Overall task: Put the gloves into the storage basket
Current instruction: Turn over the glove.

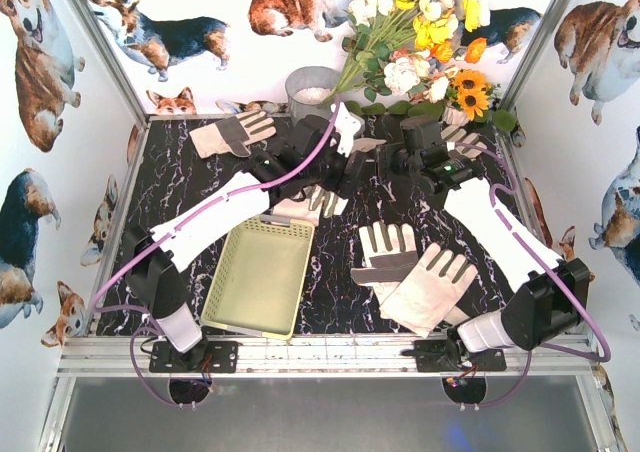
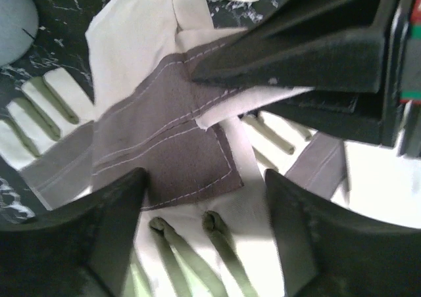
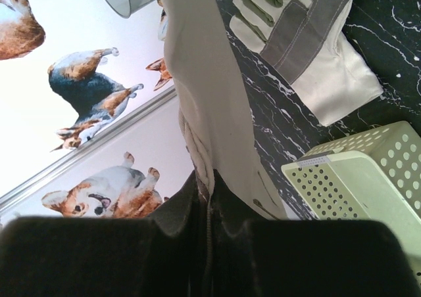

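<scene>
- black marble-look table
- pale green basket front left
- two overlapping gloves front right
- another glove back left — lying flat
- grey bucket at the back edge

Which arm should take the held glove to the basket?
Left, probably: the storage basket lies on its side, and the open left gripper sits at the glove that the right gripper pinches.

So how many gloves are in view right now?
6: back-left glove; back-right glove under the flowers; held glove in the shut right gripper; middle glove under the left arm; two front-right gloves, overlapping. More may hide beneath the arms.
</scene>
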You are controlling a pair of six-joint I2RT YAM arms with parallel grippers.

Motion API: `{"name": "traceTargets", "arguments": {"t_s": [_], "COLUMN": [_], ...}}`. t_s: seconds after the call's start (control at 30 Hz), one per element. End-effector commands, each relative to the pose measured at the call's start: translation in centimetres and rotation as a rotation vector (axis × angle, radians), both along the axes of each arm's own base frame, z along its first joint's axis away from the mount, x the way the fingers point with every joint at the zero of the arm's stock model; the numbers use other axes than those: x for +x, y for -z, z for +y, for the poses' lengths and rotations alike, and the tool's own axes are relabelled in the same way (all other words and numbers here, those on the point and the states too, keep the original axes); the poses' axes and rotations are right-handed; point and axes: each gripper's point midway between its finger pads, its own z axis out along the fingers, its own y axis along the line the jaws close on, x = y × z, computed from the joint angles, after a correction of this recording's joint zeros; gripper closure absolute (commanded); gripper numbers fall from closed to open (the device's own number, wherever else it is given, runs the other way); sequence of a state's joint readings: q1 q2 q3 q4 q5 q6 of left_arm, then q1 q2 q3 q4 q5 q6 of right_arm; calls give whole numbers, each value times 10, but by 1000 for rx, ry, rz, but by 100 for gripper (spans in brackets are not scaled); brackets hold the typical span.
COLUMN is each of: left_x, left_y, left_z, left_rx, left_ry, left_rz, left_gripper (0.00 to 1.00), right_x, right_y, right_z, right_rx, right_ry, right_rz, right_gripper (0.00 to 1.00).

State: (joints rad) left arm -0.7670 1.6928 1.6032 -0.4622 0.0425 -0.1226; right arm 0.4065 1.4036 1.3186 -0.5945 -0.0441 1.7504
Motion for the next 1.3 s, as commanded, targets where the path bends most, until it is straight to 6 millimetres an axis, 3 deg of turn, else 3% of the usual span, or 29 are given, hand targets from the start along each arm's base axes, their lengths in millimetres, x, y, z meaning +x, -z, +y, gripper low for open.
{"name": "traceTargets", "arguments": {"t_s": [0.0, 0.13, 0.17, 0.23, 0.3, 0.43, 0.53, 0.67, 0.8, 0.97, 1.27], "left_x": [-1, -3, -4, -3, -4, -6, -12, -22, -34, -52, -72], "left_y": [-2, -4, -6, -4, -15, -21, -27, -25, -18, -17, -17], "left_z": [13, 20, 21, 25, 33, 46, 56, 76, 92, 91, 83], "left_rx": [128, 145, 142, 146, 116, 30, -52, -81, -9, -13, -60], "left_ry": [20, 12, 10, -10, -17, -6, 55, 116, 143, 217, 290], "left_rz": [-59, -76, -78, -75, -72, 9, 83, 199, 252, 307, 331], "left_gripper": [46, 91, 99, 100, 100, 100, 100, 100, 100, 100, 100], "right_x": [1, -1, -1, -4, -7, -15, -23, -39, -59, -79, -68], "right_y": [-34, -31, -32, -34, -38, -49, -53, -41, -31, -23, -37], "right_z": [1, 4, 5, 5, 1, -18, -32, -40, -32, -11, 16], "right_rx": [58, 63, 55, 12, -83, -305, -500, -778, -954, -990, -1025], "right_ry": [26, 3, -13, -48, -105, -190, -282, -515, -780, -1058, -1249], "right_rz": [-96, -101, -114, -141, -201, -335, -454, -612, -826, -1025, -1244], "right_gripper": [100, 100, 94, 66, 43, 27, 24, 21, 21, 22, 21]}}
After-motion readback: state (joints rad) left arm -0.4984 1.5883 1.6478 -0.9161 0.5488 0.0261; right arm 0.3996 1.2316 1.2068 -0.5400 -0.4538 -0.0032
